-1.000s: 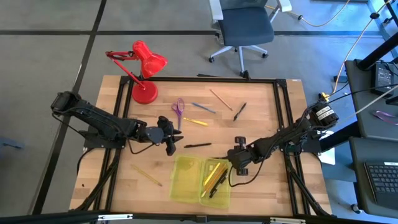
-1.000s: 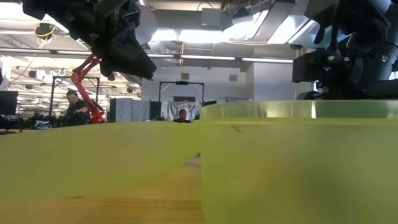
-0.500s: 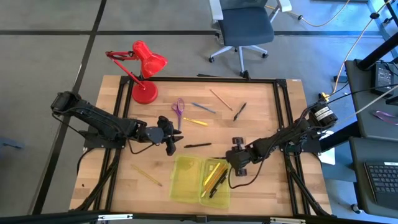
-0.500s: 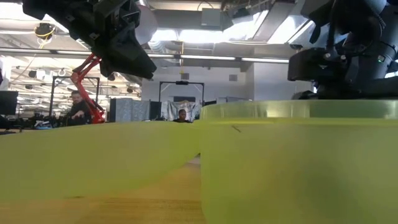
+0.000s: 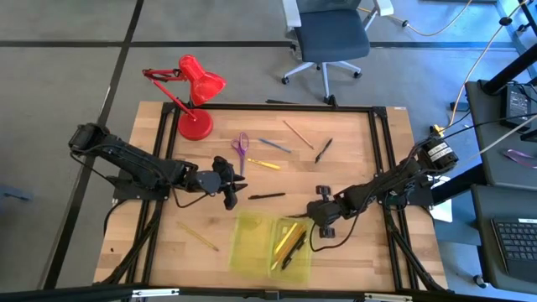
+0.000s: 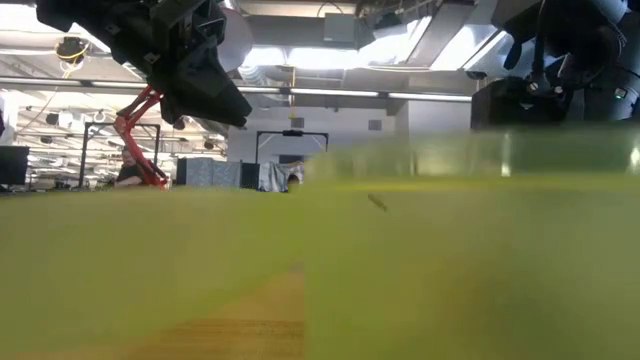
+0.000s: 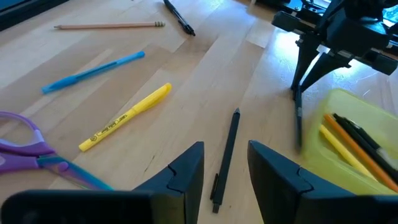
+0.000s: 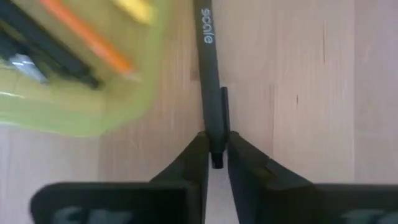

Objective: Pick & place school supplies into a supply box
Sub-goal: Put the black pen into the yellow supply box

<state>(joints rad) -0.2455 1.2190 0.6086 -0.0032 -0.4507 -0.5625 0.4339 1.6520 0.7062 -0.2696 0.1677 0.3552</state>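
The supply box (image 5: pixel 252 228), a yellow-green open case, lies flat near the table's near edge with several pens in its right half. My right gripper (image 5: pixel 323 218) stands just beyond the box's far right corner, shut on a black pen (image 8: pixel 210 81). My left gripper (image 5: pixel 232 191) hovers open left of centre. Beyond its fingertips is a second black pen (image 7: pixel 227 149) that lies on the wood. Purple scissors (image 5: pixel 242 147), a yellow pen (image 5: pixel 264 164), a blue pen (image 5: pixel 274 145), a wooden pencil (image 5: pixel 297 133) and another black pen (image 5: pixel 323 150) lie farther back. My right gripper pinches the black pen between its two fingers at its clip end (image 8: pixel 215 132), coming from above and pointing down, with the fingers across the pen. The pen is level, beside the box's outer wall (image 8: pixel 74 106). Whether its tip touches the table, I cannot tell.
A red desk lamp (image 5: pixel 195 96) stands at the far left corner. A yellow pencil (image 5: pixel 197 236) lies left of the box near the near edge. The box wall (image 6: pixel 400 260) fills the low view. Bare wood lies right of the box.
The supply box has shifted toward the near edge: it fills more of the low view and shows blurred there. My right gripper has swayed slightly by the box's far corner, now shut on the pen.
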